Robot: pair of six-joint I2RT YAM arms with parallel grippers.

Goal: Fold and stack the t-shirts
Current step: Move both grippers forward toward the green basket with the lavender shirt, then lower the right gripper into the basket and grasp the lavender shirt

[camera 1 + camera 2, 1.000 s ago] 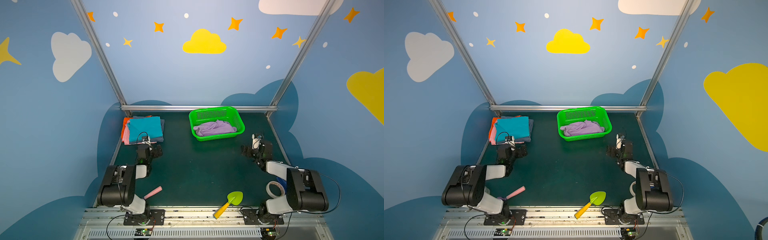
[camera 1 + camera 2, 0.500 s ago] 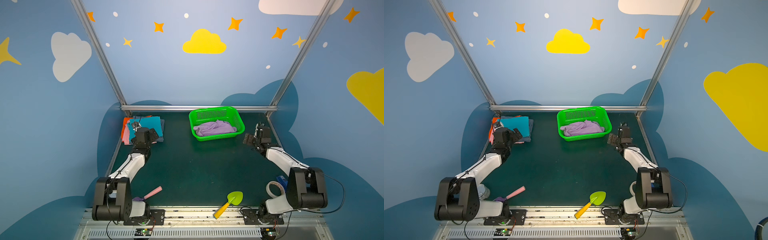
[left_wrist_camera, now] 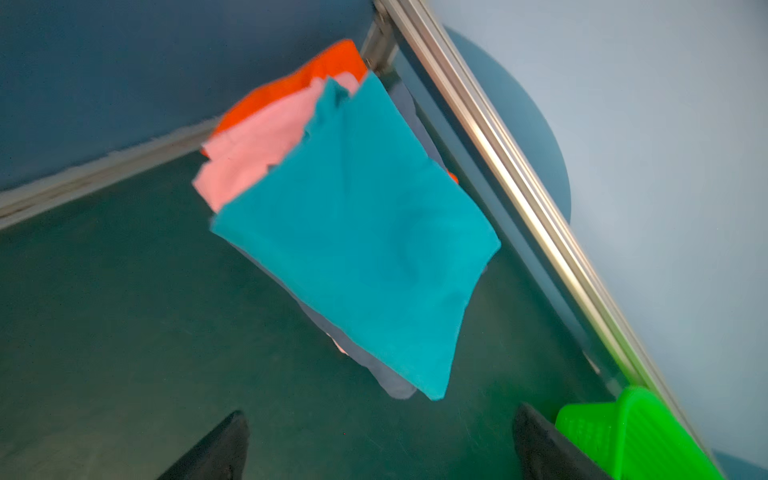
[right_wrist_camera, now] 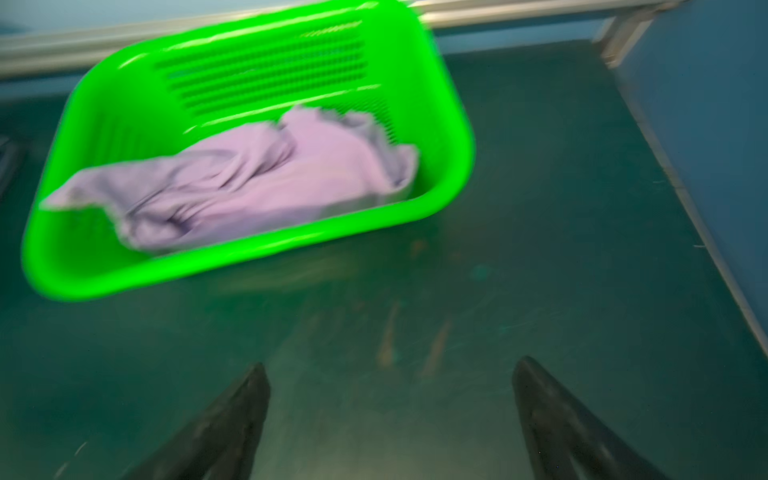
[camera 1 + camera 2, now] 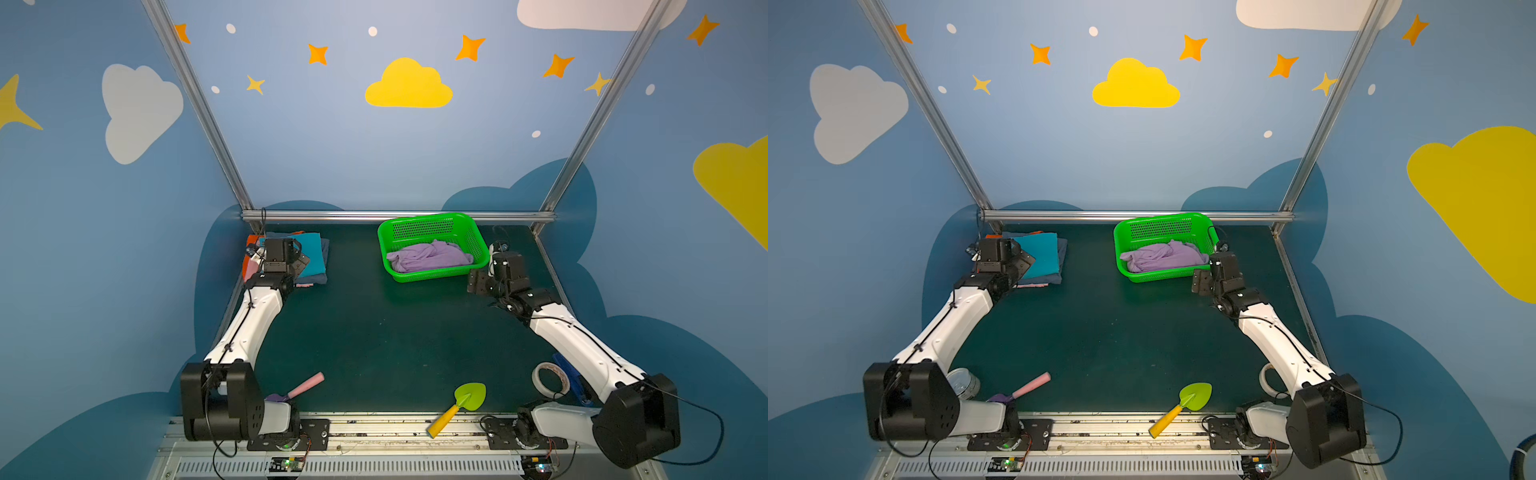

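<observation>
A stack of folded t-shirts lies at the back left corner in both top views, with a teal one point(image 5: 312, 253) point(image 5: 1040, 253) on top. In the left wrist view the teal tee point(image 3: 365, 249) covers grey-blue, pink point(image 3: 253, 158) and orange point(image 3: 299, 79) ones. A crumpled lavender t-shirt point(image 5: 428, 258) point(image 5: 1163, 257) point(image 4: 249, 178) lies in the green basket point(image 5: 432, 221) point(image 4: 249, 270). My left gripper point(image 5: 301, 262) point(image 3: 380, 411) hovers open at the stack's near left edge, holding nothing. Just right of the basket's near corner, my right gripper point(image 5: 482, 282) point(image 4: 392, 365) is open and empty.
A pink-handled scoop point(image 5: 305, 384), a green trowel with a yellow handle point(image 5: 461, 405) and a tape roll point(image 5: 548, 378) lie along the table's front edge. A tin point(image 5: 963, 382) stands by the left arm's base. An aluminium rail point(image 5: 395, 216) runs along the back.
Both arms have stretched toward the back of the table. The left gripper went from in front of the stack to its edge, and the right gripper moved up beside the basket.
</observation>
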